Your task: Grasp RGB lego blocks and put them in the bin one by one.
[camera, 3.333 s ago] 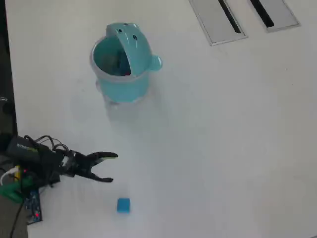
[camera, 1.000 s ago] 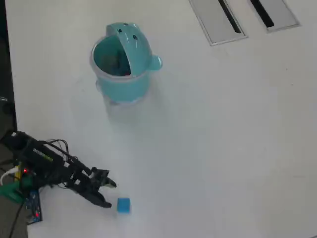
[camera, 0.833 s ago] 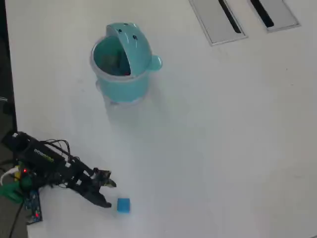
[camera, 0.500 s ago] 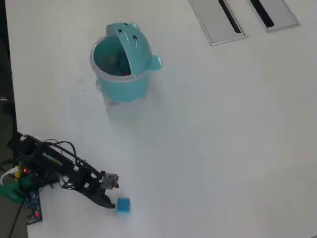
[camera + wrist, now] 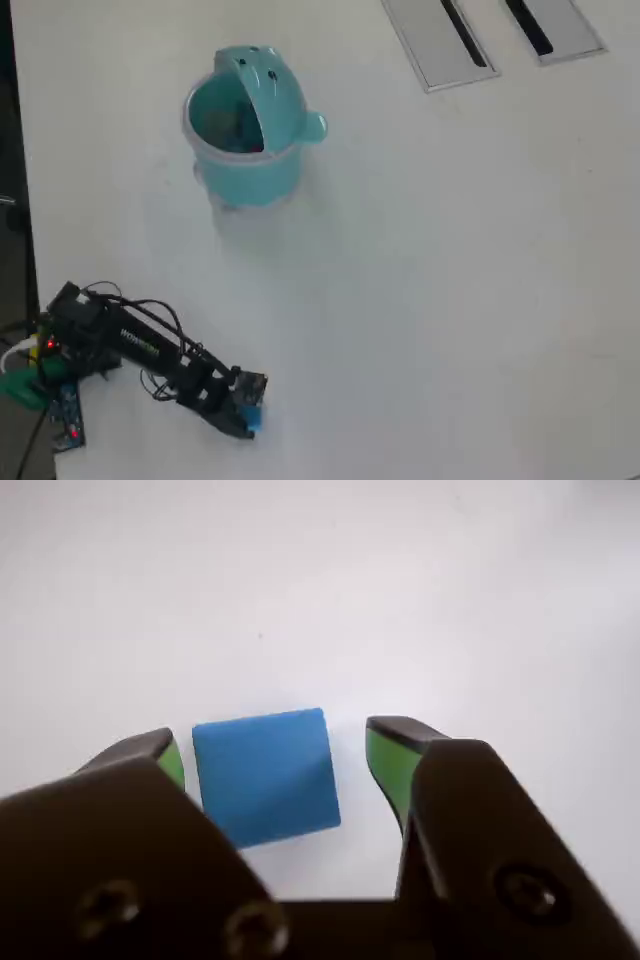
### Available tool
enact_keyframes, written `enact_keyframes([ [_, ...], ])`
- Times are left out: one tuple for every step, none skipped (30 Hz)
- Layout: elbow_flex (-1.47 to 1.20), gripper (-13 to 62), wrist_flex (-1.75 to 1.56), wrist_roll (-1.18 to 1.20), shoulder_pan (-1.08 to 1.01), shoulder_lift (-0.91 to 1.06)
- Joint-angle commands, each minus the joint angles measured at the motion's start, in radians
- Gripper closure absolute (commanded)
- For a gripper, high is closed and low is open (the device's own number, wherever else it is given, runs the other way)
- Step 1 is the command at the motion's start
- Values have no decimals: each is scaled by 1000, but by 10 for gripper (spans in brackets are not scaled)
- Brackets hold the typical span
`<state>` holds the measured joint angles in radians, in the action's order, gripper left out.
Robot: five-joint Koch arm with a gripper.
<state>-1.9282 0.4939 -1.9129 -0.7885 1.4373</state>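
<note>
A blue lego block [image 5: 265, 775] lies on the white table between my gripper's [image 5: 278, 742] green-padded fingers [image 5: 388, 758]. The gripper is open; the left finger is close to the block and a gap shows on the right. In the overhead view the gripper [image 5: 243, 408] is low at the bottom left, and only a sliver of the blue block [image 5: 252, 421] shows beneath it. The round teal bin [image 5: 250, 180] stands far off at the upper left, its flip lid [image 5: 268, 85] tipped up and its side knob [image 5: 314, 126] pointing right. No red or yellow-green block lies on the table.
Two grey slotted panels [image 5: 440, 40] [image 5: 555, 25] sit at the top right. The arm's base, cables and circuit board [image 5: 65, 420] crowd the table's left edge. White tabletop stretches between the gripper and the bin.
The arm has swung down and to the right towards the blue block. The open gripper, beside the block a second ago, now straddles it. The block and bin have not moved.
</note>
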Motion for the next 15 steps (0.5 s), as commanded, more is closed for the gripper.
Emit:
enact_keyframes([
  [91, 152, -26, 6, -18, 5],
  [89, 152, -21, 3, -25, 5],
  [87, 152, -20, -8, -29, 5],
  [86, 151, -18, -20, -31, 6],
  [83, 151, -14, -21, -28, 14],
  [81, 151, -12, -21, -25, 17],
  [78, 151, -12, -21, -20, 17],
  [77, 151, -12, -20, -17, 17],
  [75, 152, -12, -20, -14, 15],
  [72, 152, -15, -20, -12, 17],
  [66, 154, -17, -20, -14, 17],
  [58, 156, -15, -21, -15, 18],
  [49, 158, -12, -26, -18, 20],
  [44, 159, -8, -32, -21, 23],
  [40, 159, -5, -32, -21, 25],
])
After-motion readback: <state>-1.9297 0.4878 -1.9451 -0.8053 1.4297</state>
